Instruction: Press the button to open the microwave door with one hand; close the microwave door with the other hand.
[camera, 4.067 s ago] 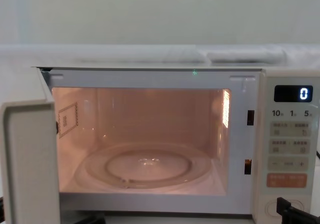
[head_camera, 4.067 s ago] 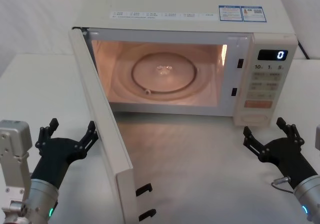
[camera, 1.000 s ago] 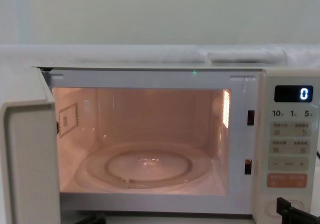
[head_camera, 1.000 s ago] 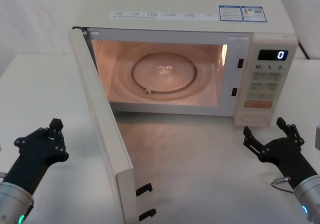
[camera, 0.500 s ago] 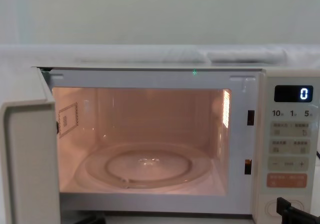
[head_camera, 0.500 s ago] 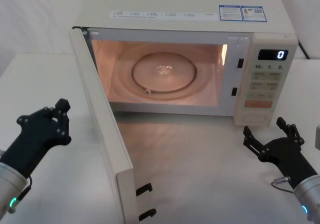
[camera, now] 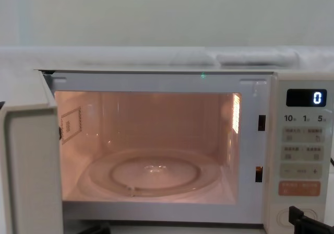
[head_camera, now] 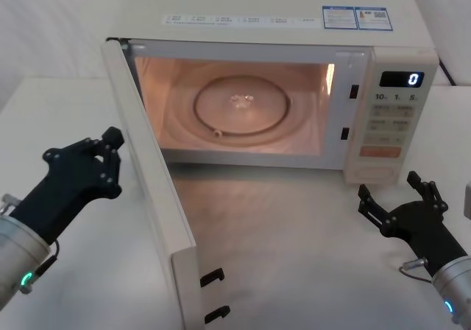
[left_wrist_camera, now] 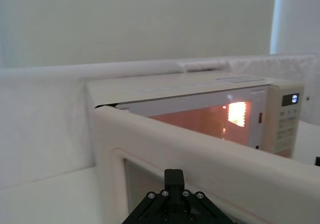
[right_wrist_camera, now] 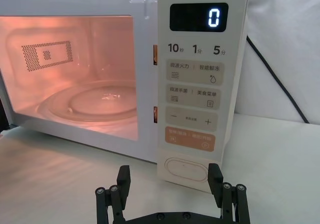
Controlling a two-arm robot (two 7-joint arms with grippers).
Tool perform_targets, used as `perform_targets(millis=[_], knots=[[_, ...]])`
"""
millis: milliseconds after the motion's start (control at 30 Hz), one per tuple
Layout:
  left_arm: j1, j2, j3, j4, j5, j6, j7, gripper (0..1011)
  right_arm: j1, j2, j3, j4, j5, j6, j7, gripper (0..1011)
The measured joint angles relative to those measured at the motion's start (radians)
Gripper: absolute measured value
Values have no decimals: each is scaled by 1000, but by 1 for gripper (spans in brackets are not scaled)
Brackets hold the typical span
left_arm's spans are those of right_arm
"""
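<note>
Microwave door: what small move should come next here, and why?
Probably the left gripper should press rightward against the outer face of the microwave door to swing it shut: the door stands wide open, that gripper sits just outside it, and the right gripper waits below the button.

We see our right gripper (right_wrist_camera: 171, 189), fingers spread, just before the button (right_wrist_camera: 185, 170); the display (right_wrist_camera: 198, 17) reads 0.
</note>
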Motion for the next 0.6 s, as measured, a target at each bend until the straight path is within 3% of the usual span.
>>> perform_targets(millis=[600], knots=[[-134, 48, 135, 35, -16, 48, -9, 0, 0, 0, 0, 0, 0, 0, 0, 1002]])
